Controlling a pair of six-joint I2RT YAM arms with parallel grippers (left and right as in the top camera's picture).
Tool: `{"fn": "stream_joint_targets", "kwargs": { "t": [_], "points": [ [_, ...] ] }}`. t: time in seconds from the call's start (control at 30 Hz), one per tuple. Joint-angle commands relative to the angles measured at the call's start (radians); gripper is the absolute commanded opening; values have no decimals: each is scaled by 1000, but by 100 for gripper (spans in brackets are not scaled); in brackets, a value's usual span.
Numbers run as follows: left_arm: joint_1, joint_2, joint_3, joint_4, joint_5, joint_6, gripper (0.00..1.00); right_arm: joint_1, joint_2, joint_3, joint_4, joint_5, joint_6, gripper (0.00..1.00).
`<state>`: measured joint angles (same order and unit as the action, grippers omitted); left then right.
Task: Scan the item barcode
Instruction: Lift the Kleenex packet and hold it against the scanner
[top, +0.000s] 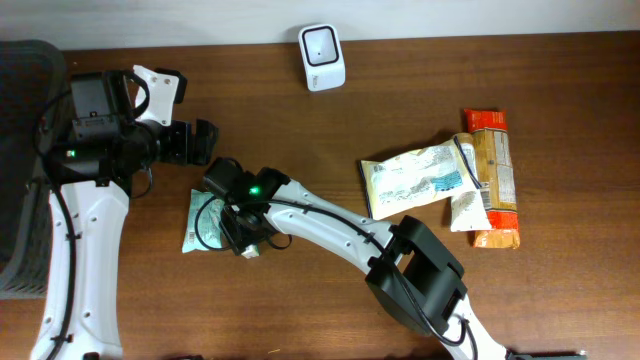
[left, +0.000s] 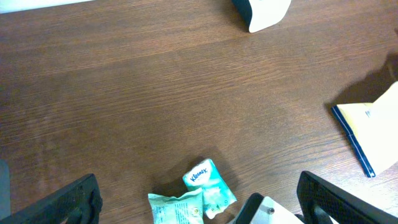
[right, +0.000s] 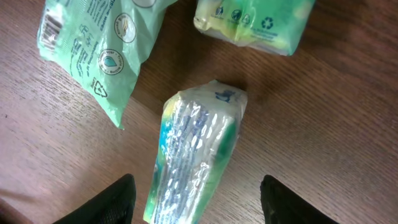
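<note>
Right wrist view: right gripper (right: 196, 202) jaws apart, straddling the tissue pack (right: 199, 149), which lies on the table (right: 323, 124) beside a green pouch (right: 93, 56); nothing held. Left gripper (top: 198, 142) wide, empty. Likely the pick-up step. Next: close on pack, lift, face barcode to scanner (top: 322, 57).

Green tissue pk (right: 198, 152), white scanner (top: 322, 57).
</note>
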<state>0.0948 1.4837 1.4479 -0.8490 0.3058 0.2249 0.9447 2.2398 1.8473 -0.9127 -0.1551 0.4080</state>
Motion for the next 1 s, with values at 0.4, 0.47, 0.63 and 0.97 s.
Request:
{"fn": "stream_joint_targets", "kwargs": {
  "t": [0.4,0.47,0.63,0.97],
  "points": [
    [2,-14,13,-1,1,16,99,-38,40,-12,-99,-58,12,4],
    [2,-14,13,-1,1,16,99,-77,39,-11,-113,-128,-38,4],
    [2,-14,13,-1,1,16,99,-270,15,-11,-216,-624,-382,4],
    [2,-14,13,-1,1,16,99,-694,11,-11,-718,-1205,-774,4]
  ]
}}
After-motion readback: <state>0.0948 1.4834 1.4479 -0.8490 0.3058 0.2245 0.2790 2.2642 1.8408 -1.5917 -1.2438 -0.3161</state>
